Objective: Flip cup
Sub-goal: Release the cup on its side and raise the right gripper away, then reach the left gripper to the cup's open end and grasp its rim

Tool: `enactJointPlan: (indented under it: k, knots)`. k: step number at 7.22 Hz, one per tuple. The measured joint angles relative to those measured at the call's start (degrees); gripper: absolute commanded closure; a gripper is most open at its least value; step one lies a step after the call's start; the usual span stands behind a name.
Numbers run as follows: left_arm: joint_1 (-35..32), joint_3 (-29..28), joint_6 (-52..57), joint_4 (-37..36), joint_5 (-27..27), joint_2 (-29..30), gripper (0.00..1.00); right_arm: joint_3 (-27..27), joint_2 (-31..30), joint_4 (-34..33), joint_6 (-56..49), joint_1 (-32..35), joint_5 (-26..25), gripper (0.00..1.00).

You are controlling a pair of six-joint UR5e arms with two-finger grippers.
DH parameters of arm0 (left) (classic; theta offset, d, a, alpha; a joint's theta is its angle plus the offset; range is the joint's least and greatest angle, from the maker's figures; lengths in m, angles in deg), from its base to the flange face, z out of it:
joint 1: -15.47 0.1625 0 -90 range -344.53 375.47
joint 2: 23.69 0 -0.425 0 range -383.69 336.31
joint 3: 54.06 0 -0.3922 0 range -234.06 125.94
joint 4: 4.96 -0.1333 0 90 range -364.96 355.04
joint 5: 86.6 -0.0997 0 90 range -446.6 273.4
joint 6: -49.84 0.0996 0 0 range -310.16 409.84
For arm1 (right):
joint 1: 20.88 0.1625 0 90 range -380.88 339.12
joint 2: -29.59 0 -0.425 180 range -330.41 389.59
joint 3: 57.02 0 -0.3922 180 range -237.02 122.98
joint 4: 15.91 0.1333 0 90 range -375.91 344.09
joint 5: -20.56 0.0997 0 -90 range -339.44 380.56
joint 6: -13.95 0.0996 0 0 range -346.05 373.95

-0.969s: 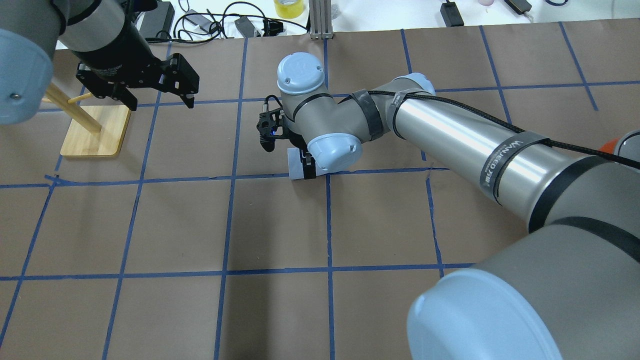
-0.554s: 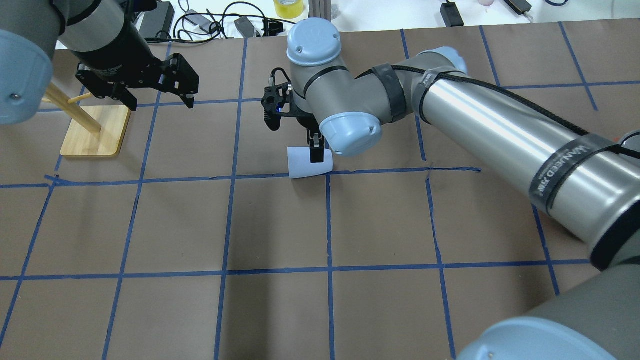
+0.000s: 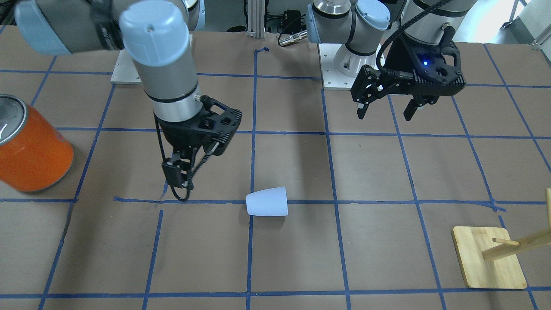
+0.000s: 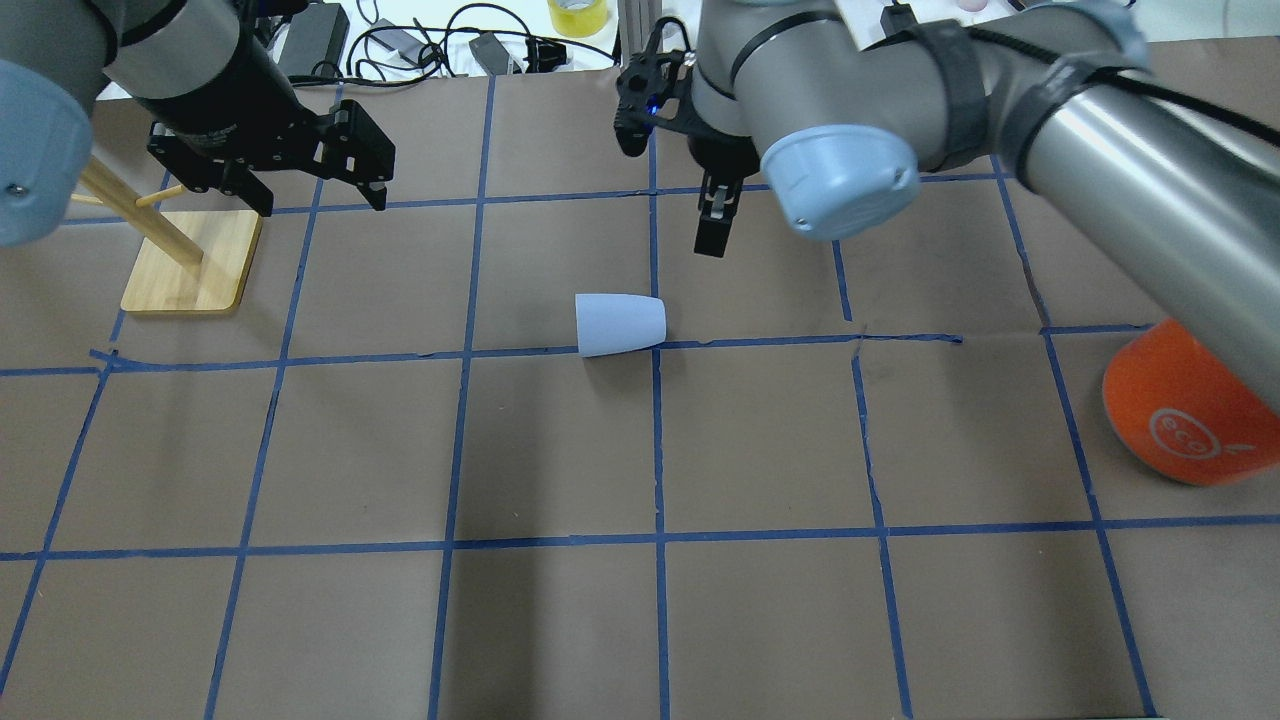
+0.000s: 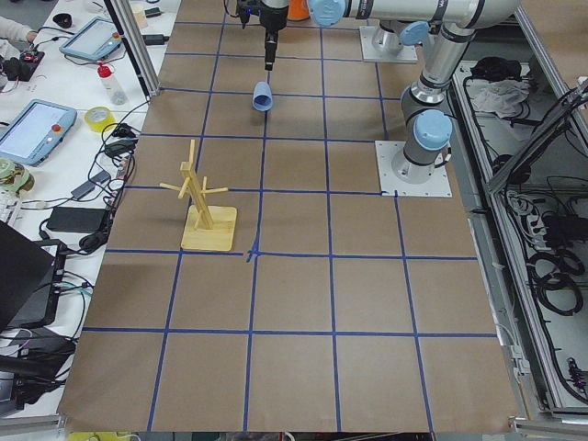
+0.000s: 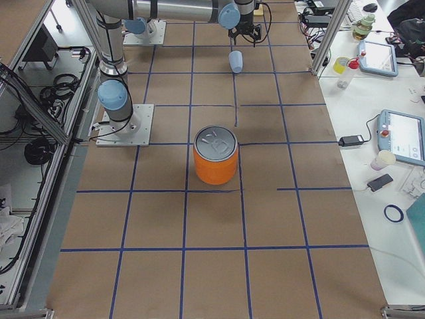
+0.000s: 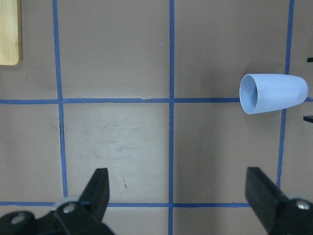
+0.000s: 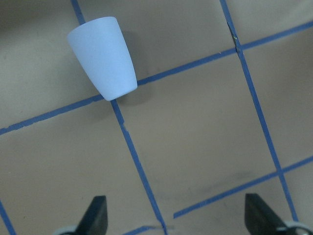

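Note:
The pale blue cup (image 4: 620, 325) lies on its side on the brown table, its rim toward the robot's left and its narrow base toward the right. It also shows in the front view (image 3: 267, 201), the left wrist view (image 7: 274, 93) and the right wrist view (image 8: 103, 56). My right gripper (image 4: 715, 225) is open and empty, raised above the table, beyond the cup and to its right. Its fingers (image 8: 95, 215) stand wide apart. My left gripper (image 4: 322, 200) is open and empty, hovering far left of the cup near the wooden stand.
An orange canister (image 4: 1180, 410) with a silver lid (image 6: 215, 141) stands at the right. A wooden peg stand (image 4: 190, 260) sits at the far left. Cables and adapters (image 4: 420, 45) lie along the far edge, off the brown paper.
My right gripper has risen and moved away to the far right. The cup stays on its side where it was. The left arm has not moved.

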Motion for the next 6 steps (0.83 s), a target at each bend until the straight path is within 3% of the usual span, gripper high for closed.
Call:
enactJointPlan:
  k: [2,6]
  knots:
    - [2.0,0.1,0.8,-0.2,5.3,1.5,0.0,-0.3,-5.4,7.2,7.2,-5.8,-0.5,0.0]
    - [7.4,3.4,1.9,-2.4,30.3,9.8,0.0,-1.4,-10.4,12.3,38.8,-10.3,-0.9,0.0]
